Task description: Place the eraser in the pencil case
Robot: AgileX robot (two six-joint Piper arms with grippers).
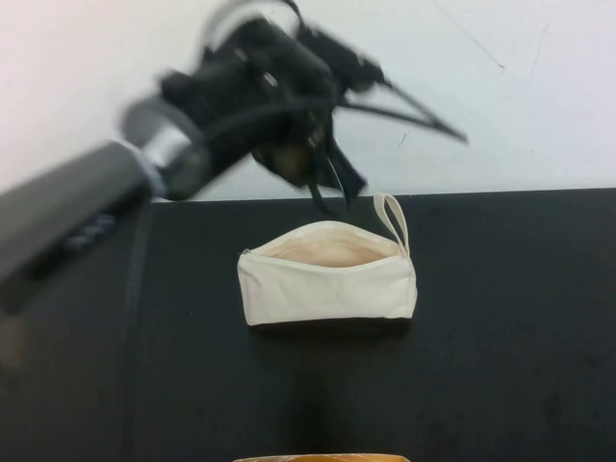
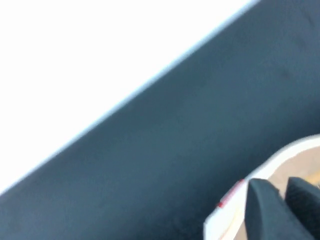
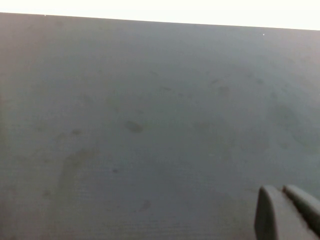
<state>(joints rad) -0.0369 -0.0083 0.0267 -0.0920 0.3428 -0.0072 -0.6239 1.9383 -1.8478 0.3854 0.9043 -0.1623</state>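
While the left arm reaches in from the high view's left edge, the scene reads as follows, left to right.

Left arm: dark, blurred, slanting up from the left edge toward the centre, raised above the table.

Left gripper (image 1: 332, 188): hangs above the rear left part of the pencil case's mouth, fingers pointing down at it. In the left wrist view the gripper (image 2: 284, 192) shows two dark fingertips (image 2: 262, 200) side by side with a narrow gap; nothing is seen between them.

Table (image 1: 500, 366): black mat surface, meeting a white wall behind.

Pencil case (image 1: 327, 284): cream-white pouch standing upright at the table's centre, zip open, paler lining visible inside. A loop strap (image 1: 393, 219) stands up at its right end. In the left wrist view only a corner of the pouch (image 2: 235, 215) shows, beside the fingertips.

Eraser: not visible in any view; the part of the pouch's interior that shows holds no block, the rest is hidden.

Right gripper (image 3: 290, 205): seen only in the right wrist view, over bare dark mat; two pale fingertips close together, almost touching, gripping nothing visible.
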